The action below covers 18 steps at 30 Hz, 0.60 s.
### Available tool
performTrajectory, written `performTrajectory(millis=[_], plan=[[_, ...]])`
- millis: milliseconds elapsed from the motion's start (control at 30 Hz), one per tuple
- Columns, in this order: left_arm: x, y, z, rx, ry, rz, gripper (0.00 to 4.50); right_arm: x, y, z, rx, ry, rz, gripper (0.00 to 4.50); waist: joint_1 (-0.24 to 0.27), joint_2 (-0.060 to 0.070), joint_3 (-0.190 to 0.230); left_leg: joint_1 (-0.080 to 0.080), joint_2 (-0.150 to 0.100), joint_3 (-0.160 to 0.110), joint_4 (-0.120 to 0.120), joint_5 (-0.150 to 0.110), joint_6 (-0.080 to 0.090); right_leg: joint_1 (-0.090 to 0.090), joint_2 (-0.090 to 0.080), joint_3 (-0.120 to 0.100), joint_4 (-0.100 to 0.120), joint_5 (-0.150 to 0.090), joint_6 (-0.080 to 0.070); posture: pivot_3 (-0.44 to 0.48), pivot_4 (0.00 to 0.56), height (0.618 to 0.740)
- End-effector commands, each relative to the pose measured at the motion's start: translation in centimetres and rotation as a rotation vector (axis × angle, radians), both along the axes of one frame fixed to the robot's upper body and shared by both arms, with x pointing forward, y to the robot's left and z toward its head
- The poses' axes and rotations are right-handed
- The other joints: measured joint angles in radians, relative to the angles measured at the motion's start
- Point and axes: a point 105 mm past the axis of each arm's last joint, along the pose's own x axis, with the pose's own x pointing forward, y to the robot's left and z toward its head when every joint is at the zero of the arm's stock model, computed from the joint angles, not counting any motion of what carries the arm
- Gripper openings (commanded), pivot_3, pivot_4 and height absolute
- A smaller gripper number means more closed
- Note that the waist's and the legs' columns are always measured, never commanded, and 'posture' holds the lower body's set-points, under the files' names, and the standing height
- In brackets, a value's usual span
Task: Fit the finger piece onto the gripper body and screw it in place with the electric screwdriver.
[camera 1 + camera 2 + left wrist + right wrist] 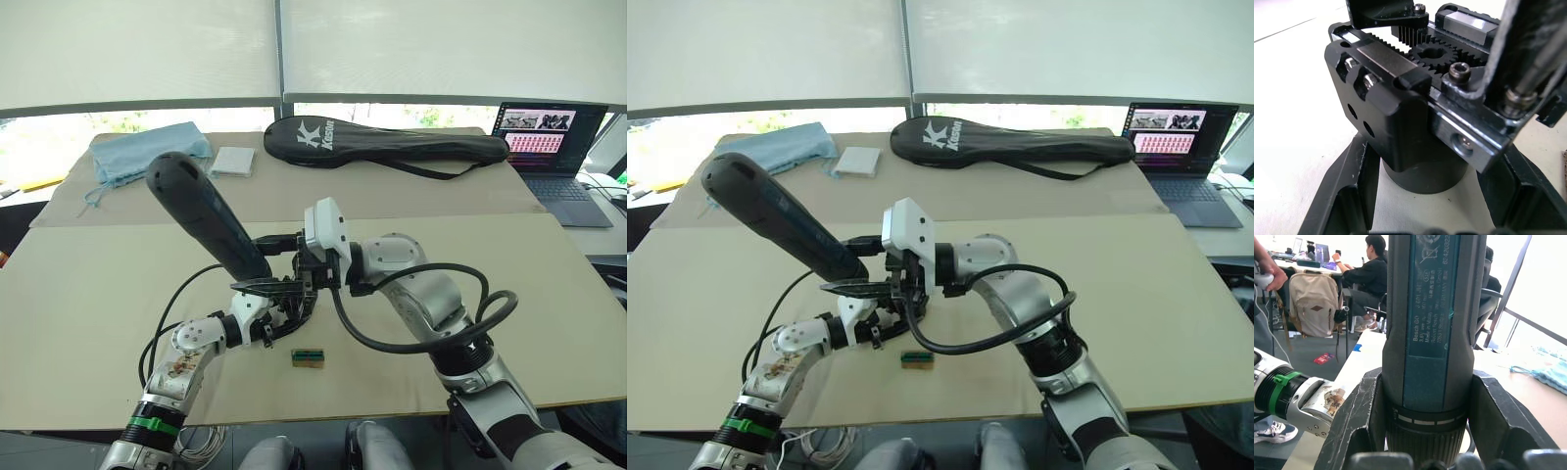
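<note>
Gripper body [1400, 142] held upright near table centre, round base clamped between the left gripper's [284, 302] two black fingers [1349, 196], one on each side of the base. Toothed racks and a central gear exposed on its top face, with screw heads visible alongside. Finger piece not told apart with certainty in the cluster; a black part [1386, 14] seated at the far end of the rack, identity unclear. Electric screwdriver [206, 217] gripped by the right gripper [312, 266] around its lower collar, fingers [1359, 416] pressed to both sides of the barrel; tool tilted, rounded end high and toward the robot's left, narrow end down at the gripper body. Metal bit [1540, 68] seen just beside a screw head on the body's top; actual contact not determinable. Small green-and-tan box [308, 357] lying on the table [88, 294] just in front of the two grippers, apart from them. Black racket bag [382, 145] with white lettering along the far edge, white square pad [232, 161] and blue cloth [147, 152] to its left, open laptop [544, 142] at far right. Seated person [1369, 269] and tan backpack [1315, 298] noted in the background of the right wrist view.
</note>
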Motion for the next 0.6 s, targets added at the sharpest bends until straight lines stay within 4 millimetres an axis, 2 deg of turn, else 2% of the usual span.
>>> performTrajectory(millis=[33, 300, 600], plan=[[-1.2, -0.53, -1.24, 0.012, 0.055, -0.045, 2.27, 2.89, -1.7, -2.98, -0.091, 0.123, -0.142, 1.93, 0.0, 0.0, 0.0, 0.0, 0.0, 0.0, 0.0, 0.0, 0.0, 0.0, 0.0, 0.0, 0.0, 0.0, 0.0, 0.0, 0.15, 0.74], [-1.11, -0.47, -1.2, 0.009, 0.053, -0.036, 2.27, 3.85, -2.58, -2.87, -0.053, 0.182, -0.194, 1.93, 0.0, 0.0, 0.0, 0.0, 0.0, 0.0, 0.0, -0.001, 0.001, 0.0, 0.0, 0.0, 0.0, 0.0, 0.0, 0.0, 0.15, 0.74], [-1.19, -0.31, -1.24, 0.013, 0.056, -0.033, 2.27, 3.59, -2.4, -2.94, -0.055, 0.158, -0.187, 1.93, 0.0, 0.0, 0.0, 0.0, 0.0, 0.0, -0.002, -0.001, 0.001, 0.0, -0.001, 0.0, 0.0, 0.0, 0.0, 0.0, 0.15, 0.74]])
